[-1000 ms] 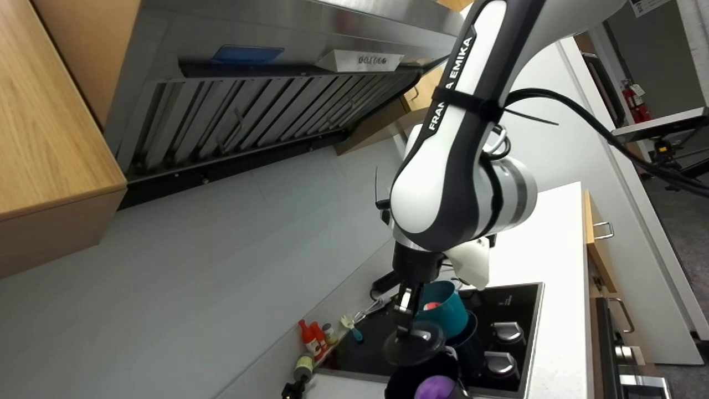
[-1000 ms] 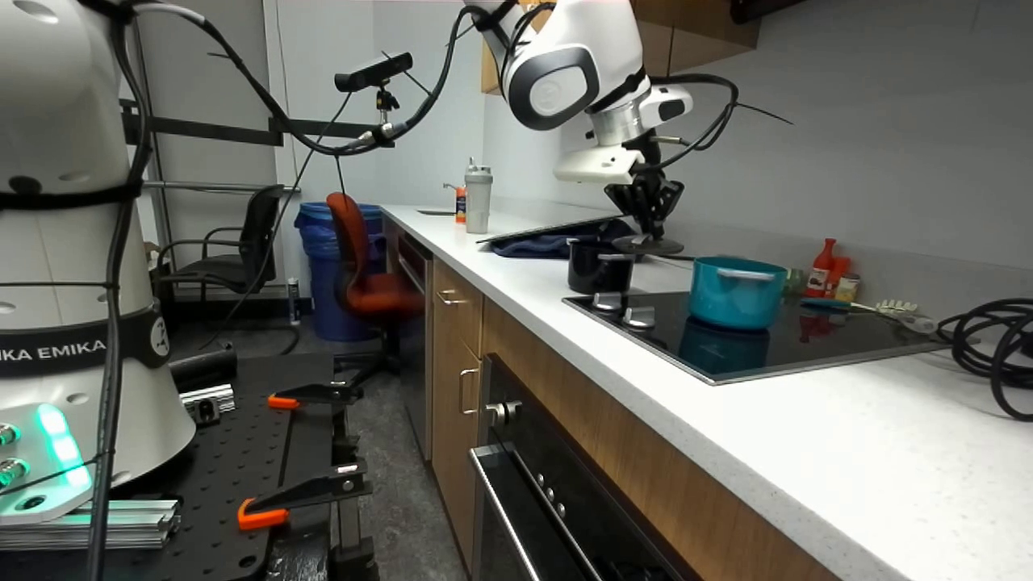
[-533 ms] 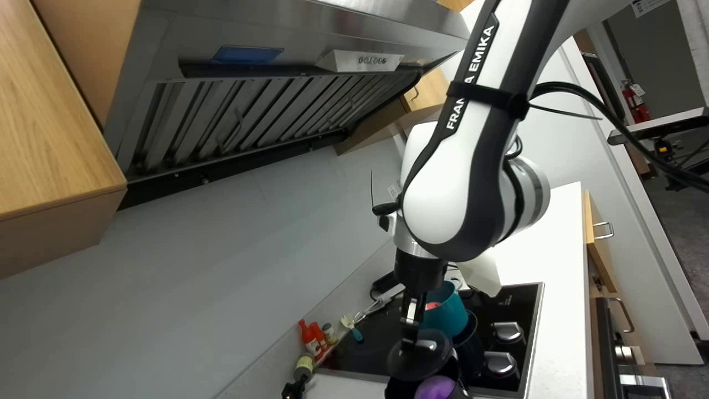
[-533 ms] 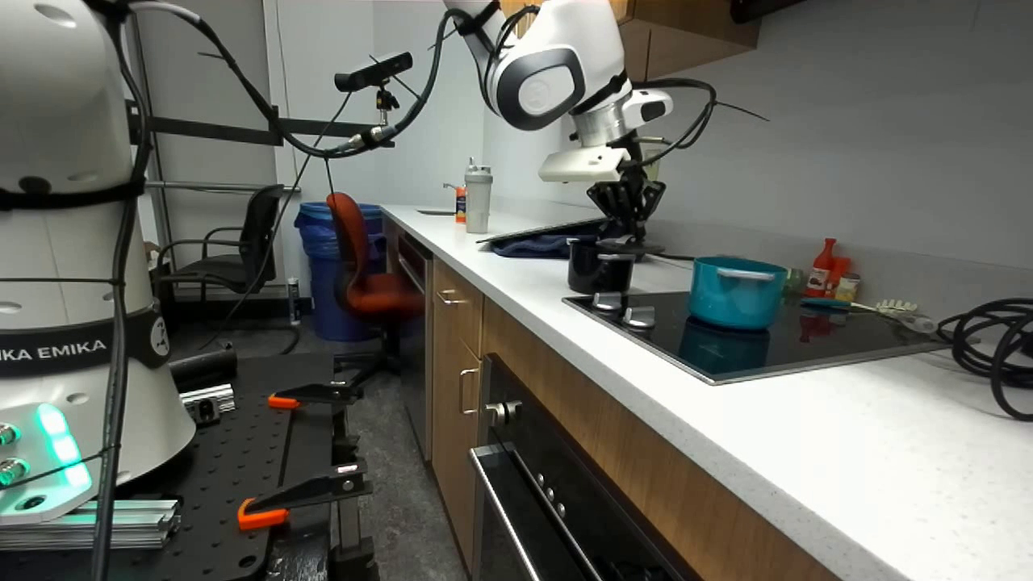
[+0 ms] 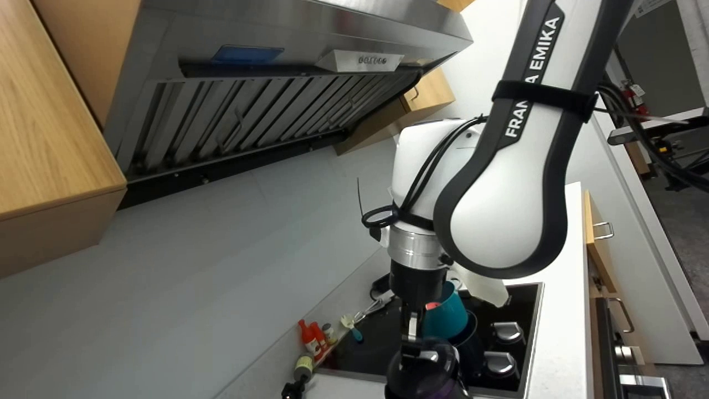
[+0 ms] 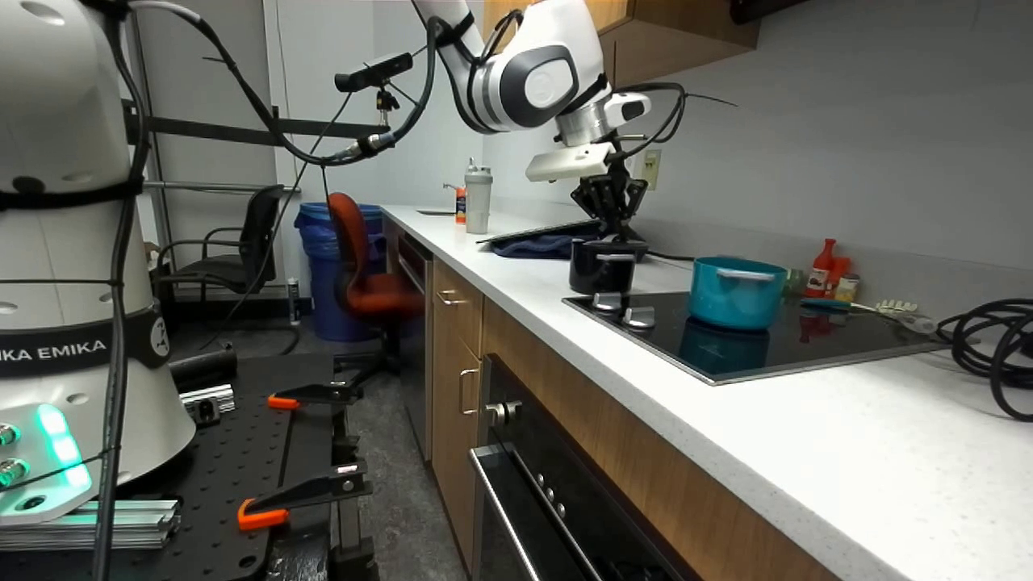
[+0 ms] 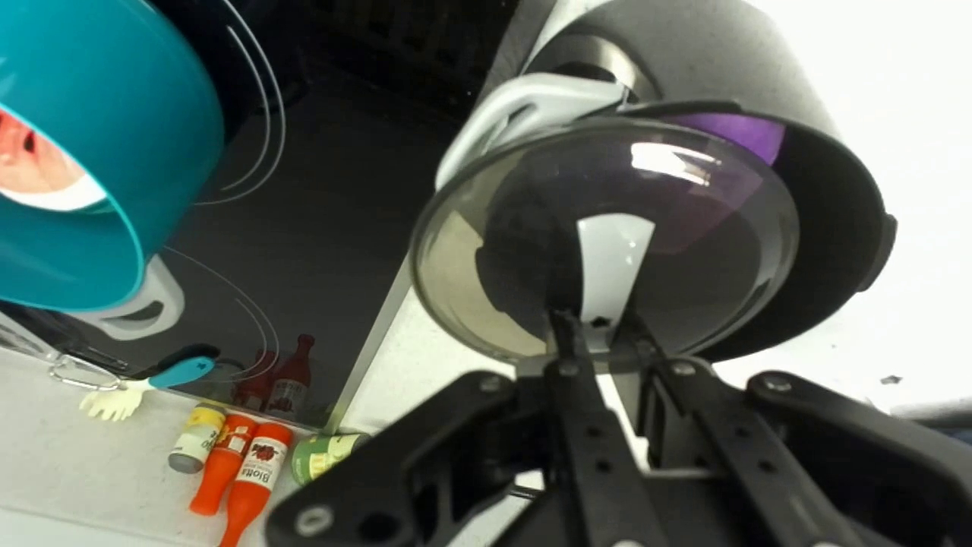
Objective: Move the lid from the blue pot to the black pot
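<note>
My gripper (image 7: 596, 327) is shut on the upright white handle of the lid (image 7: 706, 285), a round grey see-through disc. The gripper also shows in both exterior views (image 5: 411, 346) (image 6: 617, 230). The lid is over the black pot (image 7: 828, 251), off-centre, with part of the opening uncovered. In an exterior view, the lid is about level with the rim of the black pot (image 6: 593, 270); I cannot tell whether they touch. A purple item (image 7: 740, 133) is inside the black pot. The teal-blue pot (image 6: 736, 294) stands uncovered on the cooktop, with a red and white item (image 7: 38, 171) inside.
The black cooktop (image 6: 815, 339) has knobs (image 6: 639, 316) at the front. Red bottles (image 7: 254, 471) and small jars stand near the wall, beside utensils (image 7: 144, 387). A dark cloth (image 6: 533, 244) and flat panel lie behind the black pot. The range hood (image 5: 266, 111) hangs above.
The gripper has carried the lid away from the teal-blue pot's side and down over the black pot. The lid now hides most of the purple item in an exterior view.
</note>
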Controlling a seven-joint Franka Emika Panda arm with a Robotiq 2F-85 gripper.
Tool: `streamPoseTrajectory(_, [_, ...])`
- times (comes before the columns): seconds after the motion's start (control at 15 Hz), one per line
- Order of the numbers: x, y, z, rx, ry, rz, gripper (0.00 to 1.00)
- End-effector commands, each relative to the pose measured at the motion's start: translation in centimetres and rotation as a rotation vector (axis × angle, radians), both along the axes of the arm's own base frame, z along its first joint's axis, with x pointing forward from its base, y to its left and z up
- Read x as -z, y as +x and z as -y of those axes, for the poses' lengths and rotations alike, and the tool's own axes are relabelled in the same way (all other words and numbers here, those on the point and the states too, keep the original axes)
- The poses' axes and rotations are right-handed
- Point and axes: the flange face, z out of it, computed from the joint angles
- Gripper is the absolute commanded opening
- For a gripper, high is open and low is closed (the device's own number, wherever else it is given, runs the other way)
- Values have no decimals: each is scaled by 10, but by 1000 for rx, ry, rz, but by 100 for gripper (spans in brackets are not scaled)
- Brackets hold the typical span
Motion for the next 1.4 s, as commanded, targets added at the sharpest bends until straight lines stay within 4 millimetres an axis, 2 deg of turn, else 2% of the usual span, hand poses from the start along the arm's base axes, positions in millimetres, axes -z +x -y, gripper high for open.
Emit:
streamPoseTrajectory(0.0, [-5, -6, -5, -5, -22, 13, 4])
streamPoseTrajectory(0.67, [-5, -11, -24, -35, -31, 12, 4])
streamPoseTrajectory(0.73, [-5, -12, -25, -36, -31, 8, 40])
streamPoseTrajectory(0.87, [-5, -13, -24, -35, -32, 7, 48])
streamPoseTrajectory(1.27, [-9, -18, -18, -17, -27, 19, 94])
streamPoseTrajectory(1.33, [-12, -20, -16, -11, -19, 28, 99])
